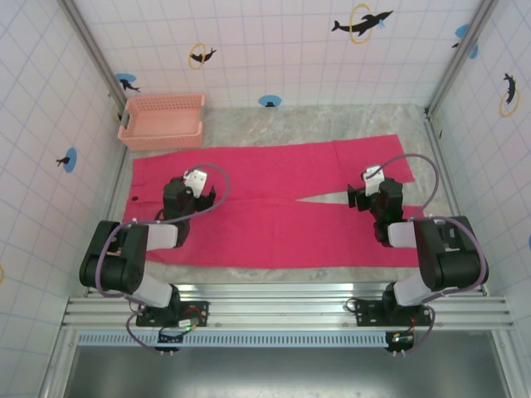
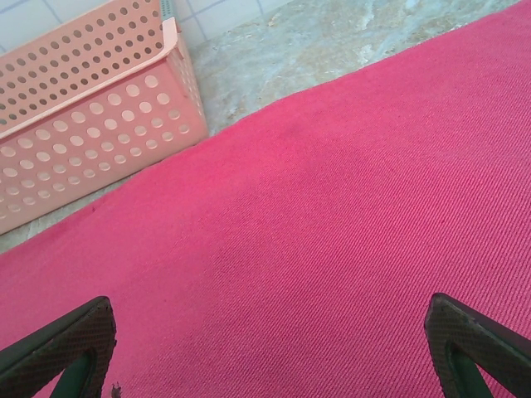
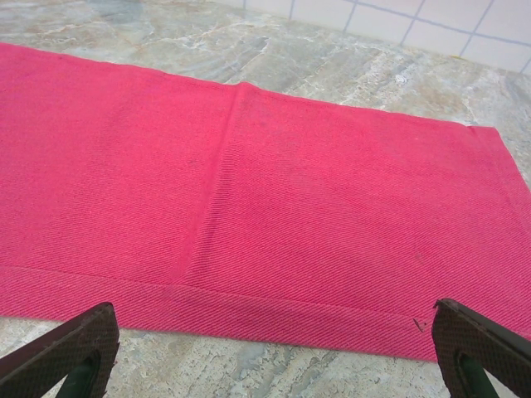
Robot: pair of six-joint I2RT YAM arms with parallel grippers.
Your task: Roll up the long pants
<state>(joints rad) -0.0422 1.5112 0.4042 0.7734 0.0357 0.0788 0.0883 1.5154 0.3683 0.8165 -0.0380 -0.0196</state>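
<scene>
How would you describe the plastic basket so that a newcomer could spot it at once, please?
Find the marble-patterned table and look to its far left corner. There, just beyond the magenta long pants, sits the basket: pale salmon, rigid and perforated, unlike the flat cloth.

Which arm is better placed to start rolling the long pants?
Right, probably. The right gripper is open with an edge of the long pants just ahead of its fingertips, toward the cuff end. The left gripper is open over flat cloth, with no edge close to its fingertips.
</scene>
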